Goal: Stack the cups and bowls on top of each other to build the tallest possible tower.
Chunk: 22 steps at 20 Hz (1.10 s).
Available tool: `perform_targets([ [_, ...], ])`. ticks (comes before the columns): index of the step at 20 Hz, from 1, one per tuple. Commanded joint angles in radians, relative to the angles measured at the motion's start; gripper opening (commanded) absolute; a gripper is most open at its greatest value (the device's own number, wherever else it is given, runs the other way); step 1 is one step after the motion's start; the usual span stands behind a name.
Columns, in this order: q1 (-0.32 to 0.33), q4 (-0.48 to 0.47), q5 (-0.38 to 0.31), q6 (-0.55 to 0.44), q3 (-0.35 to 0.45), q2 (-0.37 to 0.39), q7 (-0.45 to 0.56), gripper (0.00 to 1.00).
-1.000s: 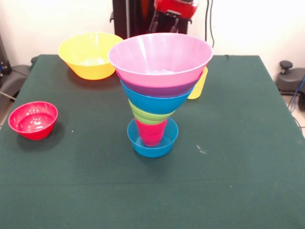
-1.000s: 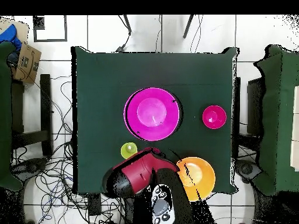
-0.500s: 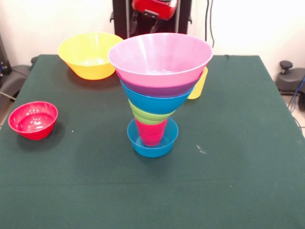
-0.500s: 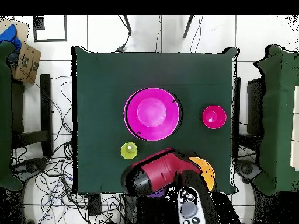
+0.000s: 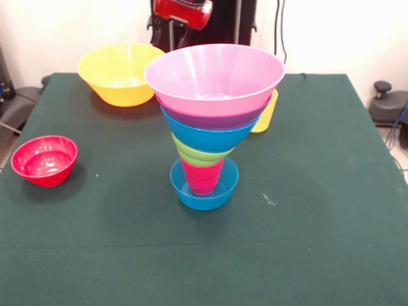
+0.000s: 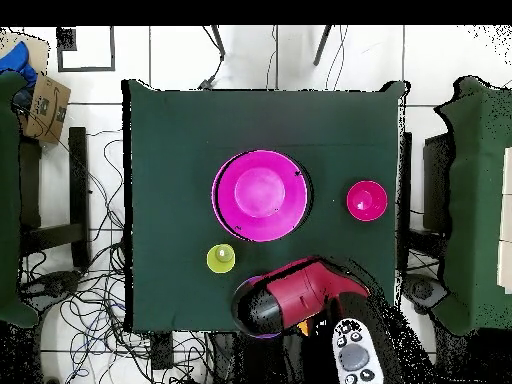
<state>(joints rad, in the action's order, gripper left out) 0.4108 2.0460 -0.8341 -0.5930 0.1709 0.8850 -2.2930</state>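
Note:
The tower stands at the table's middle. From the bottom it is a small blue bowl, a red cup, a lime green bowl, a blue bowl, a purple bowl and the large pink bowl on top. From overhead only the pink bowl shows. The yellow cup stands behind the tower, apart from it. My gripper hangs at the top edge, above the table's far side beside the large yellow bowl. My red arm hides it from overhead.
A small red bowl sits near the table's left edge, the right edge in the overhead view. The green table carries all of this. Cables and chairs lie around the table in the overhead view.
My arm has swung left along the table's far side in the front view, rightward in the overhead view, and now covers the yellow bowl from above. The tower and loose pieces have not moved.

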Motion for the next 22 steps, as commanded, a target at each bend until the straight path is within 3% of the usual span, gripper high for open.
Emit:
perform_targets([
  [1, 0.004, -0.079, -0.152, 0.086, 0.082, -0.162, 0.156, 1.0],
  [6, 0.03, -0.074, -0.167, 0.119, 0.108, -0.186, 0.147, 1.0],
  [12, -0.01, -0.098, -0.208, 0.138, 0.089, -0.203, 0.083, 1.0],
  [22, -0.073, -0.153, -0.367, 0.214, -0.001, -0.242, -0.025, 1.0],
])
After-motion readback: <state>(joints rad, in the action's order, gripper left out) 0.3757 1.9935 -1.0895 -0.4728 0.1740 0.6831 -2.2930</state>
